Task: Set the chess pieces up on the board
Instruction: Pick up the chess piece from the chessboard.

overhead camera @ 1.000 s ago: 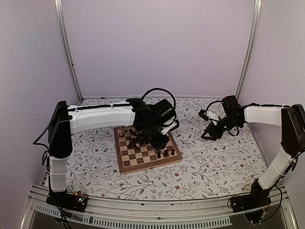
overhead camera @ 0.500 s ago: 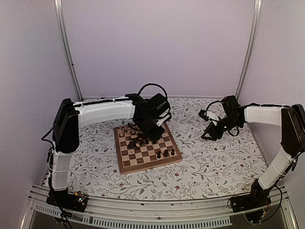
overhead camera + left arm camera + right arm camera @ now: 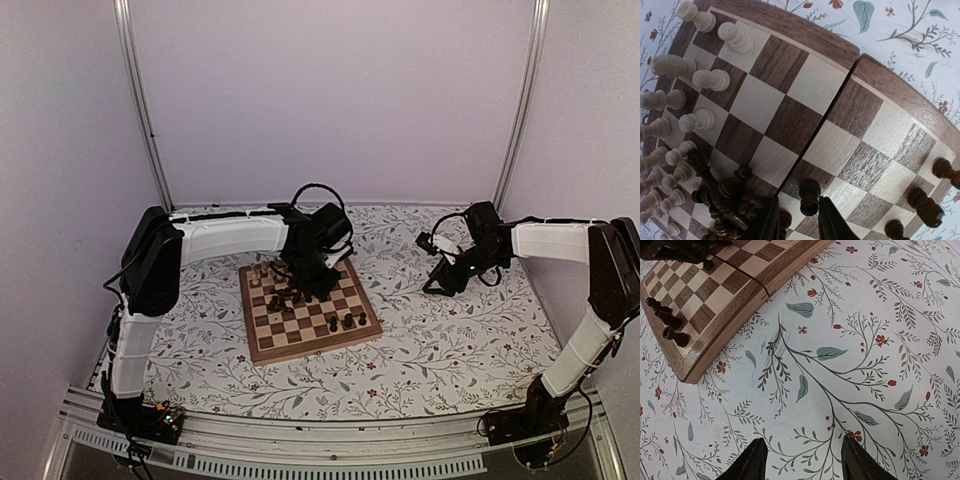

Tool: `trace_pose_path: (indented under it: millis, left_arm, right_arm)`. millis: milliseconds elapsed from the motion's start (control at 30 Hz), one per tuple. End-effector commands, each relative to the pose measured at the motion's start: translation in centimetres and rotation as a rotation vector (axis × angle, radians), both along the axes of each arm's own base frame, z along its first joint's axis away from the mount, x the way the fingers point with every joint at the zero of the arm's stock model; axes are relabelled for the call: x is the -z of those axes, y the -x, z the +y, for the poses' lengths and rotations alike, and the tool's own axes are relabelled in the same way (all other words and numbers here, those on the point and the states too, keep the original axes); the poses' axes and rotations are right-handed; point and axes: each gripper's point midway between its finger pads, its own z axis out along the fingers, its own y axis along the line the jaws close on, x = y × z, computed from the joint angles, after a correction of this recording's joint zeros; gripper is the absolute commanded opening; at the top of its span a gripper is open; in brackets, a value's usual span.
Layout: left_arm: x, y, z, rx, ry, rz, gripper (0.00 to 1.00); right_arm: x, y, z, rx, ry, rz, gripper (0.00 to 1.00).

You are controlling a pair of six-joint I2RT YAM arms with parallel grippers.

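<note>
Lilac-grey walls enclosed a table laid with a smooth floral-patterned cover (image 3: 450,340). Left of centre on it a square wooden chessboard (image 3: 262,347) was set, chequered in grained dark brown and cream within a light brown rim, with a fold seam across its middle. Turned pale tan pieces (image 3: 710,79) were ranked along its far-left edge. Dark pieces (image 3: 727,200) were heaped near the middle, and three more (image 3: 347,321) stood at the near-right edge. The left gripper (image 3: 799,207) was lowered over the board, its fingers apart on either side of a round-headed dark piece (image 3: 810,192). That piece was not yet clamped. The right gripper (image 3: 804,442) was held over bare cover to the right, fingers released, grasping nothing.
</note>
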Motion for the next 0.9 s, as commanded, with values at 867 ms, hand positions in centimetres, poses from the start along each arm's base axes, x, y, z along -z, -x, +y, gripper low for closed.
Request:
trace_pose_path:
  millis: [867]
  left_arm:
    - [-2.1,4.3,-8.9,0.179,0.161,0.015,0.10]
  right_arm:
    - [-0.1,-0.5,0.2,-0.009,0.002,0.002,0.54]
